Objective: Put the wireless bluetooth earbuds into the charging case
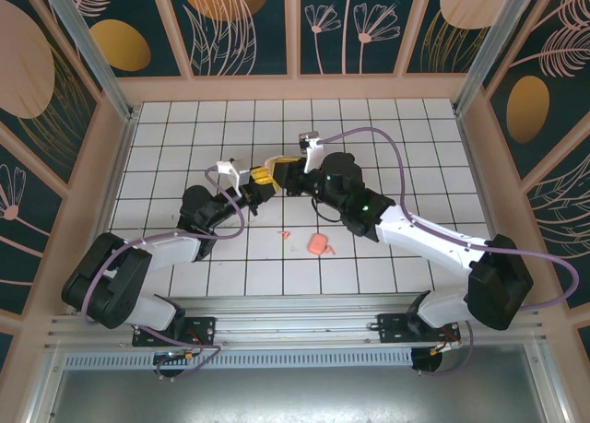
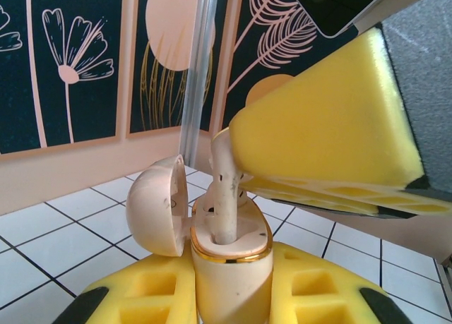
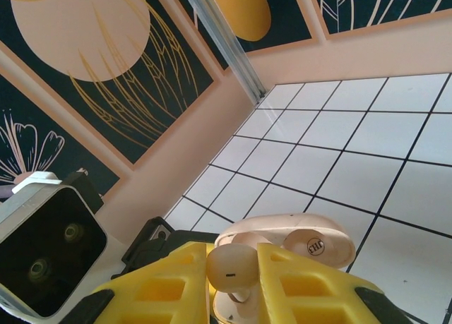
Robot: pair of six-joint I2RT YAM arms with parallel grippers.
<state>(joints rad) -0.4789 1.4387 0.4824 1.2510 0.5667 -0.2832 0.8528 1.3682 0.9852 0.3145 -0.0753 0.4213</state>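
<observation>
My left gripper [image 2: 229, 285] is shut on the upright peach-cream charging case [image 2: 227, 271], whose domed lid [image 2: 157, 205] hangs open to the left. My right gripper [image 3: 233, 285] is shut on one pale earbud [image 3: 232, 264]. That earbud [image 2: 227, 186] has its stem down in a slot of the case, under the right gripper's yellow pad [image 2: 325, 119]. A printed mark shows inside the case's open lid behind it. From above, the left gripper [image 1: 254, 182] and the right gripper [image 1: 284, 171] meet nose to nose at mid-table.
A small salmon-pink object [image 1: 320, 245] and a tiny red-orange speck [image 1: 285, 232] lie on the white tiled floor [image 1: 415, 137] just in front of the grippers. Peach walls with dark flower panels [image 1: 244, 22] enclose the space, with metal posts [image 1: 83, 41] at the back corners.
</observation>
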